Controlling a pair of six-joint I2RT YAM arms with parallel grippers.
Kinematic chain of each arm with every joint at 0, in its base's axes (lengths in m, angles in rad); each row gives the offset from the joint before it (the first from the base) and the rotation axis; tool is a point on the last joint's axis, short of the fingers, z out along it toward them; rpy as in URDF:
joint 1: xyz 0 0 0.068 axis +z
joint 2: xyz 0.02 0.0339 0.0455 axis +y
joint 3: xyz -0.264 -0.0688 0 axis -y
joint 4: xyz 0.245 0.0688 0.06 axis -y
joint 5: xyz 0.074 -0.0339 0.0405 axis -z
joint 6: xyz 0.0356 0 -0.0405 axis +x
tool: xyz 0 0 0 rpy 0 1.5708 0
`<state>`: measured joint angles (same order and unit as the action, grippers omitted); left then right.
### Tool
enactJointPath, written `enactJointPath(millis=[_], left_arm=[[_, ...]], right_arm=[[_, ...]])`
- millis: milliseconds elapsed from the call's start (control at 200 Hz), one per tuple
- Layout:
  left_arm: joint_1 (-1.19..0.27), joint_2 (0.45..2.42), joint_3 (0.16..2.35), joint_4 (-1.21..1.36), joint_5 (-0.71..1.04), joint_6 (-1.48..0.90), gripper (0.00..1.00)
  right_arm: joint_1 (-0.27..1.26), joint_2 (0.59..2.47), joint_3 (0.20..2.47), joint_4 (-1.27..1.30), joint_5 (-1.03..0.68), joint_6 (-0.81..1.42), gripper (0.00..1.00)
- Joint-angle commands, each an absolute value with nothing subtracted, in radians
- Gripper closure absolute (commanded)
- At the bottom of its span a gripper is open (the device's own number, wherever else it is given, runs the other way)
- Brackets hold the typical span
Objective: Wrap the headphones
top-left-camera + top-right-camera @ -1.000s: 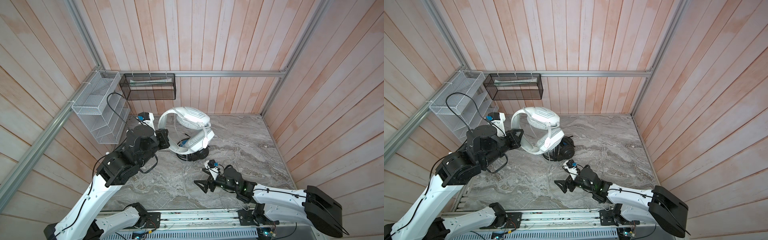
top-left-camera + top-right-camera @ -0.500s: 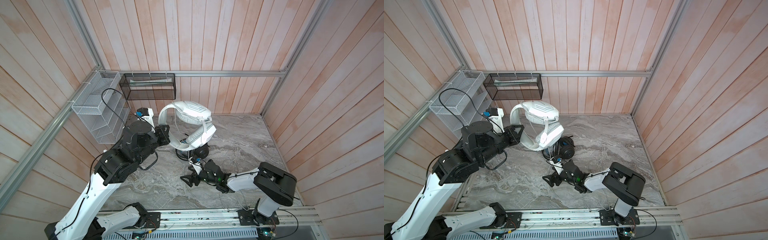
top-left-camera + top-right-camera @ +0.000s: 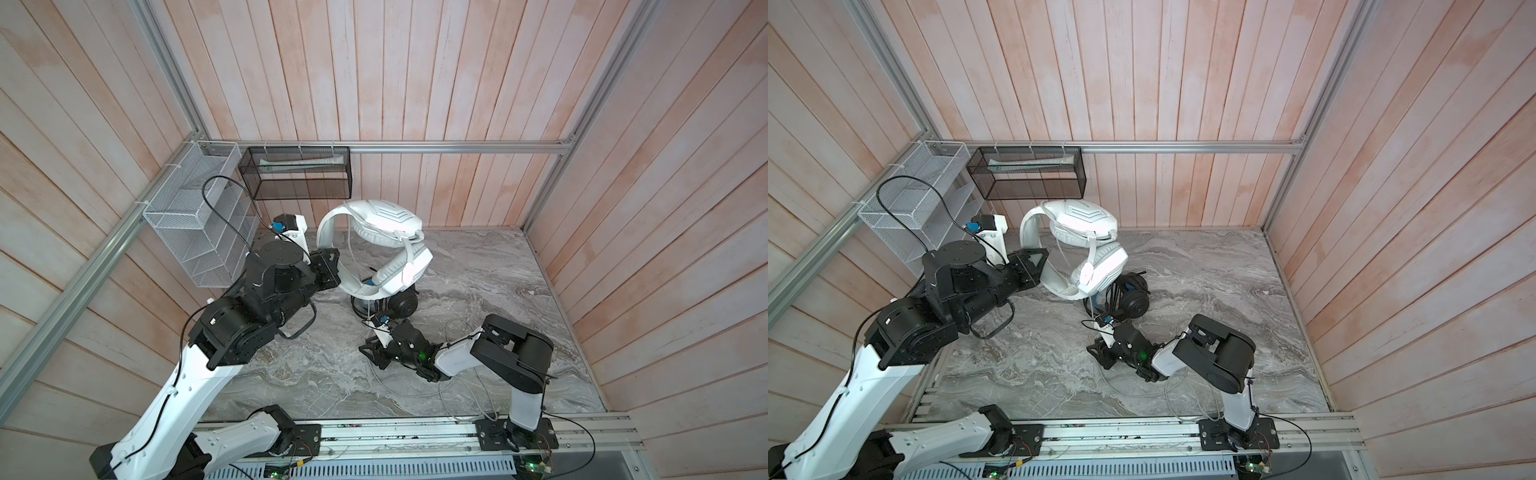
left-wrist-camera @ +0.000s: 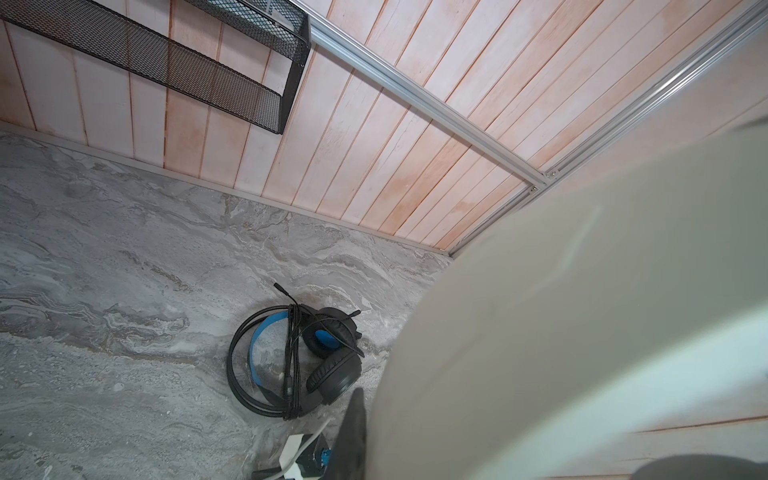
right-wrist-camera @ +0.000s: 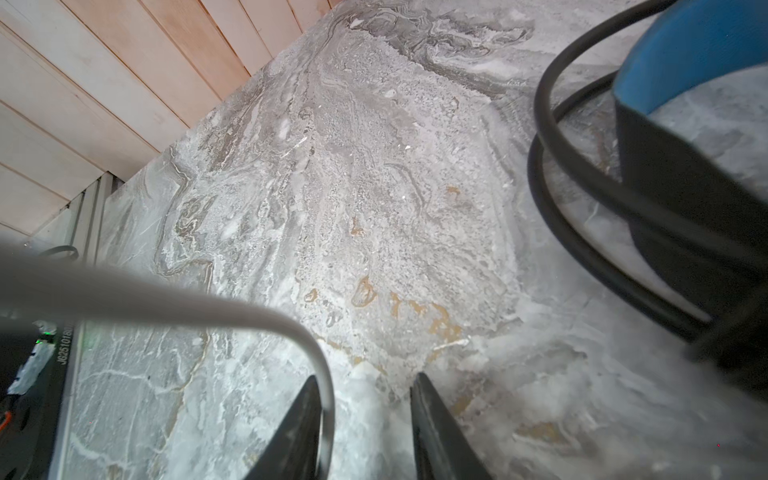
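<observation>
Now left gripper (image 3: 331,268) clamps white headset (image 3: 386,220) upright, earcups (image 3: 409,270) rightward; right gripper (image 5: 365,378), narrowly parted, straddles grey cable (image 5: 166,297).

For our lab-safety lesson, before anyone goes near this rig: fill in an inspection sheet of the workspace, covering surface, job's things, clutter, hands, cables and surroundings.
Surface: grey marbled tabletop.
Job's things: white headset held up above the table; black headset with blue inner band lying flat on it.
Clutter: nothing seen.
Hands: left hand shut on the white headset's headband; right hand low over the table, jaws apart, grey cable against one finger.
Cables: grey cable lying in loose loops on the table by the right arm; black cable wound across the black headset.
Surroundings: wood-slat walls; white wire basket and black mesh basket, both wall-hung.
</observation>
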<state>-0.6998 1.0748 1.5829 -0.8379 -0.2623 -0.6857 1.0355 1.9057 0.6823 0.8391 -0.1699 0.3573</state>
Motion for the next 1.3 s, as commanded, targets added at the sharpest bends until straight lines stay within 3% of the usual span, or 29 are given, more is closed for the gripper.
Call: enactJointPath(millis=[0, 20, 155, 290, 550, 780, 1055, 1295], left_arm=[[-0.691, 1.080, 1.630, -0.743, -0.262, -0.713, 1.00], [-0.689, 1.080, 1.631, -0.744, -0.262, -0.713, 1.00], [-0.679, 1.081, 1.624, -0.743, -0.270, -0.705, 1.00], [-0.640, 1.085, 1.607, -0.735, -0.247, -0.701, 1.00], [-0.497, 1.157, 1.626, -0.766, -0.141, -0.682, 1.00], [-0.406, 1.258, 1.628, -0.792, -0.137, -0.607, 1.00], [-0.354, 1.339, 1.575, -0.765, -0.196, -0.496, 1.00], [-0.354, 1.317, 1.455, -0.722, -0.204, -0.449, 1.00]], right_arm=[[1.051, 1.917, 0.690, 0.857, -0.166, 0.340, 0.62], [1.053, 1.919, 0.690, 0.856, -0.167, 0.338, 0.62], [1.062, 1.921, 0.683, 0.854, -0.144, 0.331, 0.87], [1.070, 1.898, 0.662, 0.848, -0.139, 0.322, 1.00], [1.140, 1.702, 0.533, 0.796, -0.119, 0.296, 1.00], [1.294, 1.392, 0.477, 0.545, -0.013, 0.234, 1.00], [1.356, 1.028, 0.568, 0.189, 0.043, 0.174, 1.00], [1.362, 0.922, 0.745, -0.052, 0.081, 0.097, 1.00]])
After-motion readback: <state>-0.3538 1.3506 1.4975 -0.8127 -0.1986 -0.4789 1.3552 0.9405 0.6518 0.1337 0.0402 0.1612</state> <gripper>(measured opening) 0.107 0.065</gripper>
